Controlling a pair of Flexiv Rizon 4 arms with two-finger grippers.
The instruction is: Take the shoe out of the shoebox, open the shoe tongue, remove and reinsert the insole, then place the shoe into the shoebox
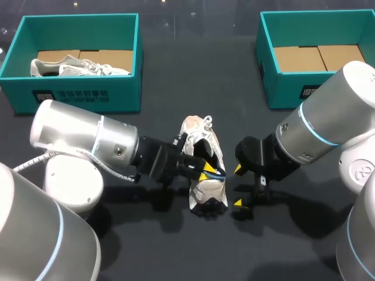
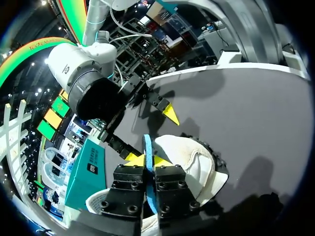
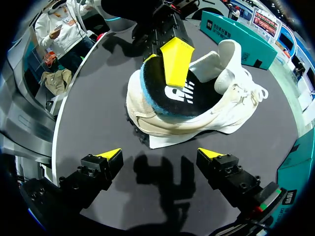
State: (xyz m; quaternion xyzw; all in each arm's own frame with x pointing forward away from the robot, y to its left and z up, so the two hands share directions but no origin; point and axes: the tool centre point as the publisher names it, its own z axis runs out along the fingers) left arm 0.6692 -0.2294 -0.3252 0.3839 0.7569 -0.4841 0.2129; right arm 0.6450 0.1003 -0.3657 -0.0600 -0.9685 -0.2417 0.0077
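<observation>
Head camera high behind, looking down on the tabletop (image 1: 176, 76), both wrist cameras close in, facing each other across the shoe (image 1: 199, 132) ahead of their jaws.

two shoeboxes (image 1: 70, 96), two shoes (image 1: 194, 127), one insole (image 3: 183, 94), two grippers (image 1: 239, 186)

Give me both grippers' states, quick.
Left gripper: shut on the insole, which sits in the shoe.
Right gripper: open, holding nothing, beside the shoe.
</observation>
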